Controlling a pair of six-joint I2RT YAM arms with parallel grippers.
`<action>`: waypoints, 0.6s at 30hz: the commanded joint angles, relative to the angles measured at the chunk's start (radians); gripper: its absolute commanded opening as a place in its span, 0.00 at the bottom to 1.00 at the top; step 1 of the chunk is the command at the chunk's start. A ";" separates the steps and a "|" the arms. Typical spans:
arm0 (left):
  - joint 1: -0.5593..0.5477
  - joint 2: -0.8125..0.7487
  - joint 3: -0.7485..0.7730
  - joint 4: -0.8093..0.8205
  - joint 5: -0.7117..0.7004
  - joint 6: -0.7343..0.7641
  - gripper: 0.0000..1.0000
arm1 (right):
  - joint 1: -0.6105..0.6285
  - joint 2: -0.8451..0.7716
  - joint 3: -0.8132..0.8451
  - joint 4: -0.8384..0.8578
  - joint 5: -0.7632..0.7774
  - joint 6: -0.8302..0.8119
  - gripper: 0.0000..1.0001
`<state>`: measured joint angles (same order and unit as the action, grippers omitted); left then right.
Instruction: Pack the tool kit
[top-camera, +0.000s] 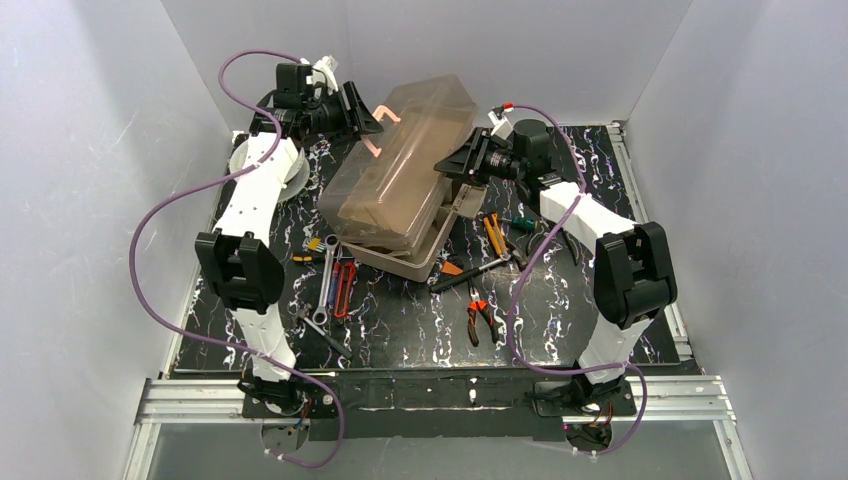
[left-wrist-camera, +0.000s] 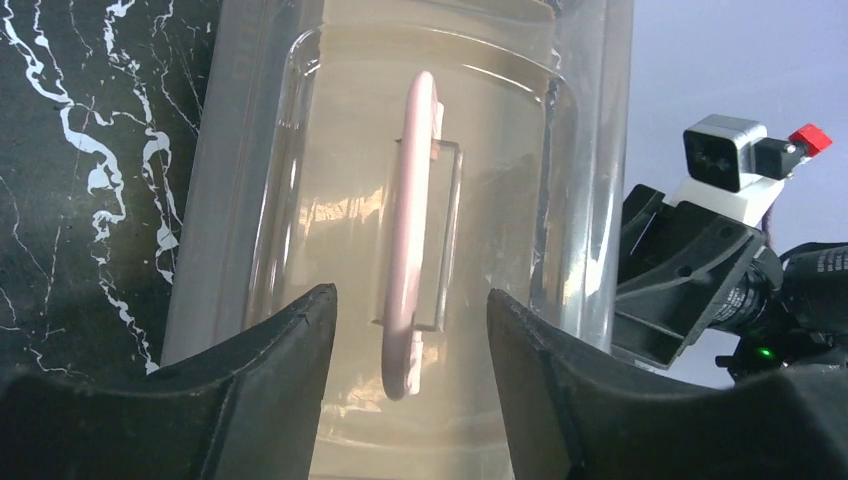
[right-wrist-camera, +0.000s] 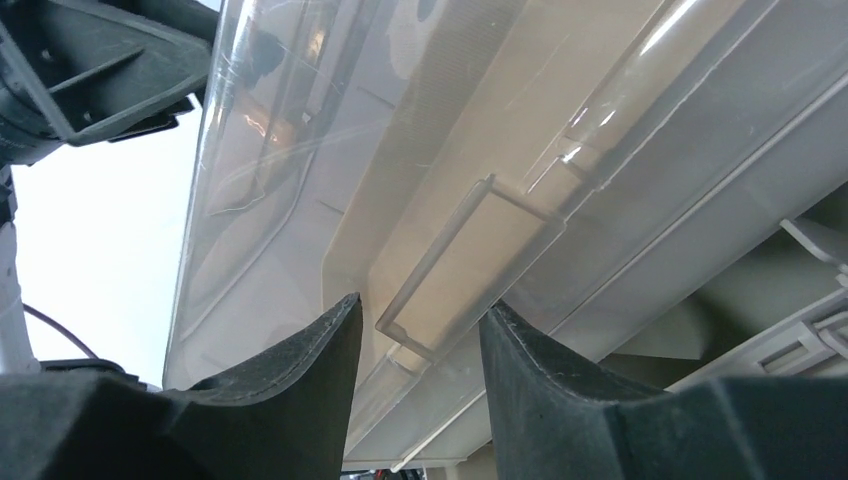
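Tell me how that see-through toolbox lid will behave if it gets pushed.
The lid is thin translucent plastic, so it probably flexes and feels slick. It sits tilted, propped above the tan base, so a push would likely swing it rather than shift the whole box. Its slim pink handle may bend a little.
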<state>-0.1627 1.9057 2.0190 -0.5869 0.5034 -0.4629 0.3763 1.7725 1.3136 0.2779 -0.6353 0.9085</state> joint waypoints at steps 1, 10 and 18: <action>0.003 -0.118 -0.019 -0.004 -0.004 0.024 0.57 | 0.016 -0.046 0.068 0.012 0.002 -0.035 0.52; -0.012 -0.173 -0.043 -0.009 -0.006 0.083 0.64 | 0.017 -0.103 0.040 -0.011 0.071 -0.068 0.47; -0.035 -0.166 -0.057 -0.055 -0.007 0.117 0.67 | 0.015 -0.097 0.020 0.045 0.056 -0.035 0.47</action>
<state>-0.1860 1.7794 1.9717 -0.5907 0.4965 -0.3836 0.3828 1.7153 1.3186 0.2184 -0.5602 0.8623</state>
